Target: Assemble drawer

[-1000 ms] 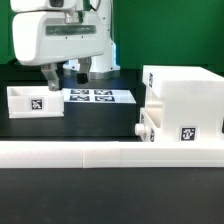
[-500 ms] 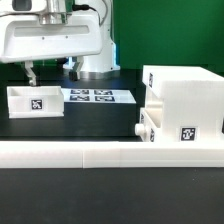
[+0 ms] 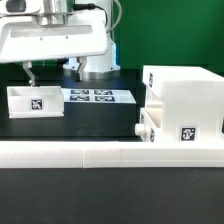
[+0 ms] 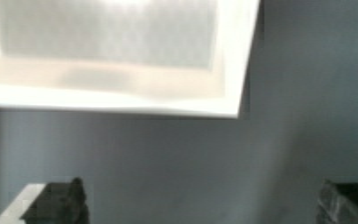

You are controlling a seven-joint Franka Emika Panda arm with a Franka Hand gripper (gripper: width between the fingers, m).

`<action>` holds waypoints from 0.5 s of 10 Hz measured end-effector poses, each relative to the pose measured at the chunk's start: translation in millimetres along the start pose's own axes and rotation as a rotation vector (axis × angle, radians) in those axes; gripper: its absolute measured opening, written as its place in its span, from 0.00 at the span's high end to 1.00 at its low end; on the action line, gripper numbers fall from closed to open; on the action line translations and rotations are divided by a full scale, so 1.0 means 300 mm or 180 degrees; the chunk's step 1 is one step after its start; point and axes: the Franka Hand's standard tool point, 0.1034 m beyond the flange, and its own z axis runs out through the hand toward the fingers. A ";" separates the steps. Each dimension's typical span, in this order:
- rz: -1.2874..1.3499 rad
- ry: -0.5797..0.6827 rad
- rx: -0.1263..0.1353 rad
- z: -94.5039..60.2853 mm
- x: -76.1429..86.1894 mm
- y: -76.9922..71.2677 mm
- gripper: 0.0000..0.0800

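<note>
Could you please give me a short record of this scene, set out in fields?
pincer: open, holding nothing, above the dark table near the loose tray
loose tray: upright on the table, at the exterior view's left, tag facing the camera
housing: at the exterior view's right, just behind the rail
marker board: flat, between tray and housing
rail: along the front
</note>
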 end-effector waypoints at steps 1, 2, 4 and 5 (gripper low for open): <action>0.0004 0.0029 -0.0054 0.005 -0.031 -0.006 0.19; 0.0006 0.0055 -0.0102 0.015 -0.065 -0.014 0.19; 0.0014 0.0047 -0.0134 0.040 -0.123 -0.025 0.19; 0.0025 0.0050 -0.0156 0.053 -0.152 -0.020 0.19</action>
